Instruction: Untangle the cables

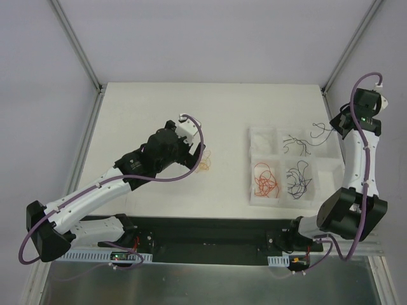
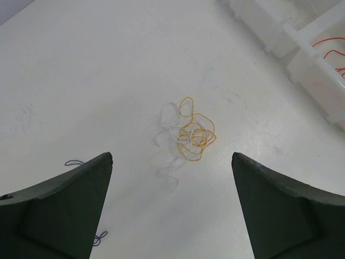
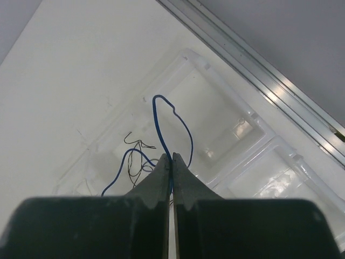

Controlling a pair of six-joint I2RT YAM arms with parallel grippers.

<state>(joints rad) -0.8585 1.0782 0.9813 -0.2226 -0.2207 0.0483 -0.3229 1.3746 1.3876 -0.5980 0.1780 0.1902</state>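
A white compartmented tray (image 1: 262,141) lies on the right half of the white table (image 1: 146,114).

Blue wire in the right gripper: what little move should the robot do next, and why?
Probably lower the right gripper a little and open it, so the blue wire drops into the clear tray. The jaws are shut on the wire, it dangles right over the tray, and the compartment under its loop looks empty.
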